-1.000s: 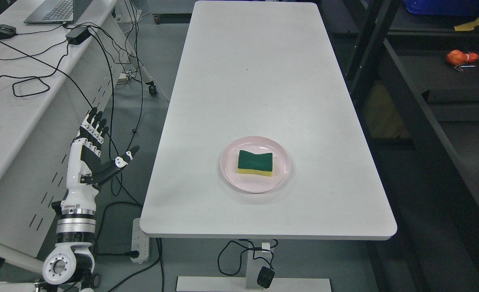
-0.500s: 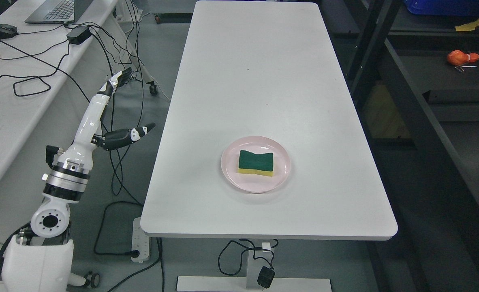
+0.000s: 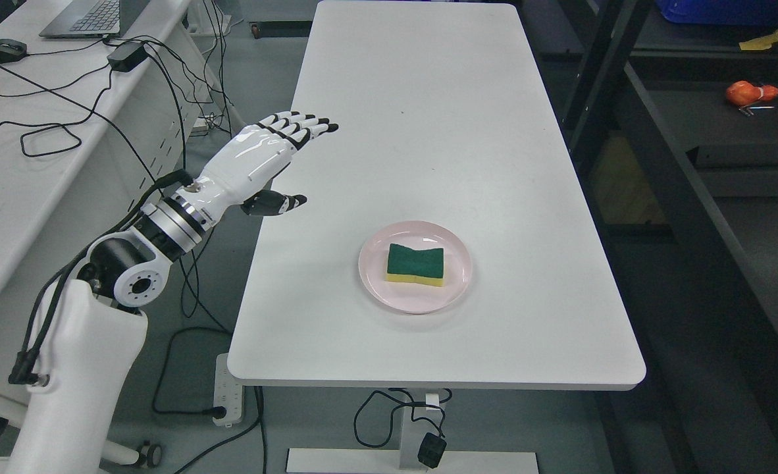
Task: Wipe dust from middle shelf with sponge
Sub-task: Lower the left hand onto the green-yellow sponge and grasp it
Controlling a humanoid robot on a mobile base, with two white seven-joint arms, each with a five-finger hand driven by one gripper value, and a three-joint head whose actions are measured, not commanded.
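A big white desk [image 3: 422,131] fills the middle of the view, long and smooth with round corners. On the left stands a second white desk [image 3: 7,197] with black cables [image 3: 47,141] lying across it, a laptop [image 3: 89,16] at the far end, a black mouse [image 3: 2,49] and a black power brick [image 3: 126,56]. On the right is a dark metal shelf rack [image 3: 711,164], and a small orange thing [image 3: 748,92] lies on one of its shelves. The robot's white left arm [image 3: 79,329] comes up from the lower left corner. Its left hand [image 3: 267,151] floats in the air over the left edge of the big desk, with the back of the hand turned up. The fingers [image 3: 300,125] are stretched out flat and spread a little, the thumb [image 3: 277,203] sticks out below them, and the hand holds nothing. A round pink plate [image 3: 372,280] sits on the near half of the big desk, well apart from the hand. The sponge [image 3: 415,263] lies flat in the middle of the plate, green on top and yellow along its near side. On the floor below the desk's near left corner is a white power strip [image 3: 223,392].
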